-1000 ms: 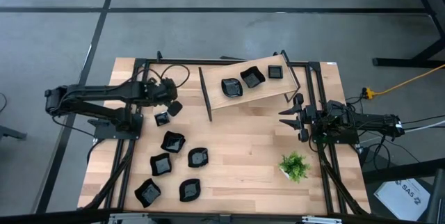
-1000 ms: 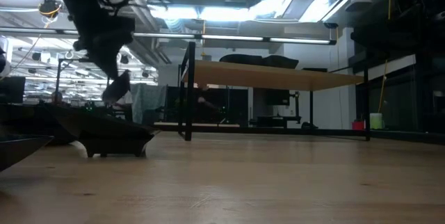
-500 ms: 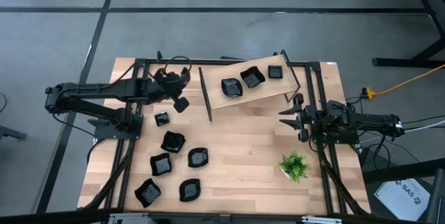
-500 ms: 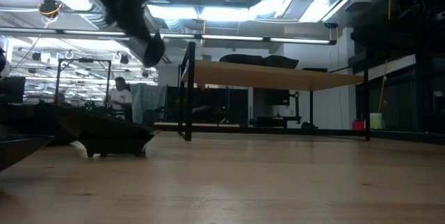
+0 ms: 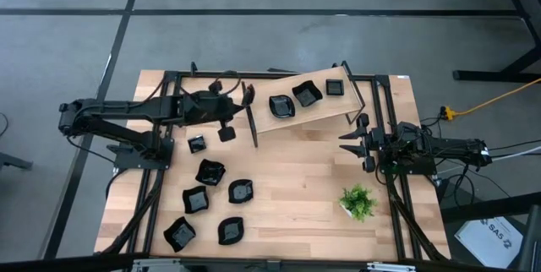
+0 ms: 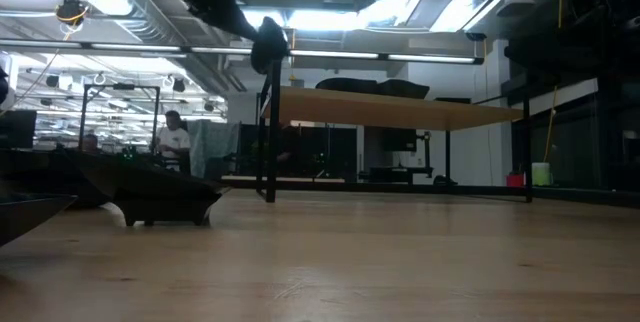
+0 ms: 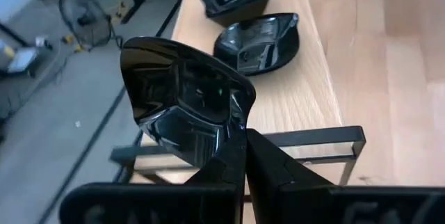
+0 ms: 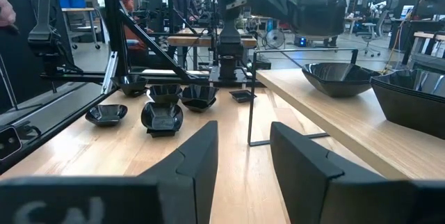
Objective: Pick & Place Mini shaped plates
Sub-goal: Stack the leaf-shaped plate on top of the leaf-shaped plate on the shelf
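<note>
The left pincer (image 5: 221, 125) is shut tight on the edge of one small black plate (image 7: 184, 99) and holds it up in the air, above the surface (image 5: 296, 179). The plate sits just beside the low end of a slanted wooden shelf (image 5: 317, 111), near the black rod (image 5: 250, 116) at that end. Three more black plates (image 5: 281, 106) lie in a row on the shelf. Six others (image 5: 210, 171) lie on the surface below the left arm, spread out near each other, and the smallest one (image 5: 196, 144) is closest to the held plate.

The right pincer (image 5: 353, 139) waits at the right side of the surface with its fingers apart and nothing between them. A small green plant (image 5: 358, 201) stands near it
</note>
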